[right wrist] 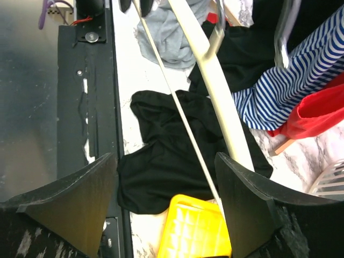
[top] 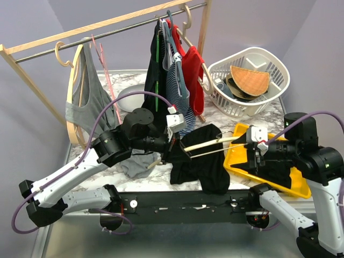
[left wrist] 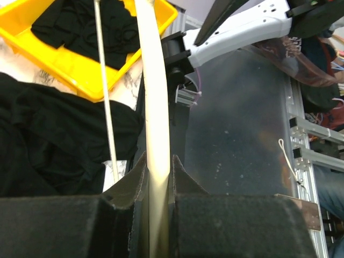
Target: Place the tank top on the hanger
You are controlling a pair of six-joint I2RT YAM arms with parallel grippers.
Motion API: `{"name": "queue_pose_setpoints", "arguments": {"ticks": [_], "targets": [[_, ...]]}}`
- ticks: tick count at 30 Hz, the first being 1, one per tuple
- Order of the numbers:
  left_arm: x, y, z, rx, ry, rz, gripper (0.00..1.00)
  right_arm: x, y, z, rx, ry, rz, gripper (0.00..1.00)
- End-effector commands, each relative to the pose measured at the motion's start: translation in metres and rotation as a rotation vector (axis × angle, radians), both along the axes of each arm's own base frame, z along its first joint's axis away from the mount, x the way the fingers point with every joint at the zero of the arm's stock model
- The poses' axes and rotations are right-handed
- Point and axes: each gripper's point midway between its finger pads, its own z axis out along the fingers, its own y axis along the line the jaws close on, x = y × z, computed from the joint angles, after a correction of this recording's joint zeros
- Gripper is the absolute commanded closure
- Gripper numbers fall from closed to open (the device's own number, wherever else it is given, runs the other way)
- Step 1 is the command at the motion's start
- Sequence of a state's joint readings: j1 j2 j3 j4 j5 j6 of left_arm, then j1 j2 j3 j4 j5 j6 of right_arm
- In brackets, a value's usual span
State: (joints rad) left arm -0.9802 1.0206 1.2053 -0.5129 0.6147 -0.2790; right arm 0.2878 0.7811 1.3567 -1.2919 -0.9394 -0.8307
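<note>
Tank top (top: 199, 161) is just a crumpled black heap on the marble worktop (top: 156, 177), between the two sets of fingers and under the hanger (left wrist: 153, 107). Left fingers (left wrist: 185, 185) are clamped on one hanger arm. The right fingers (right wrist: 80, 199) are spread wide around the other end, over a yellow tray (right wrist: 193, 226). Further back there's a clothes rack (top: 107, 23), a white basket (top: 228, 105) and lilac walls.
</note>
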Motion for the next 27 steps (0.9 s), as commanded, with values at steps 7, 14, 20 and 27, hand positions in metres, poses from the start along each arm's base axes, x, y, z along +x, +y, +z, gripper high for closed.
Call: {"name": "queue_pose_setpoints", "arguments": {"ticks": [7, 14, 20, 27], "targets": [[0.001, -0.005, -0.023, 0.053, -0.014, -0.009, 1.00, -0.012, -0.003, 0.013, 0.020, -0.056, 0.007, 0.17], [-0.019, -0.009, -0.022, 0.025, 0.009, -0.114, 1.00, 0.009, 0.008, -0.018, 0.027, 0.023, 0.022, 0.18], [-0.020, -0.012, -0.027, 0.019, 0.015, -0.119, 1.00, 0.004, 0.019, -0.040, 0.060, 0.124, 0.122, 0.28], [-0.005, -0.016, -0.032, 0.026, -0.003, -0.038, 1.00, -0.007, 0.017, -0.048, 0.055, 0.155, 0.137, 0.99]]}}
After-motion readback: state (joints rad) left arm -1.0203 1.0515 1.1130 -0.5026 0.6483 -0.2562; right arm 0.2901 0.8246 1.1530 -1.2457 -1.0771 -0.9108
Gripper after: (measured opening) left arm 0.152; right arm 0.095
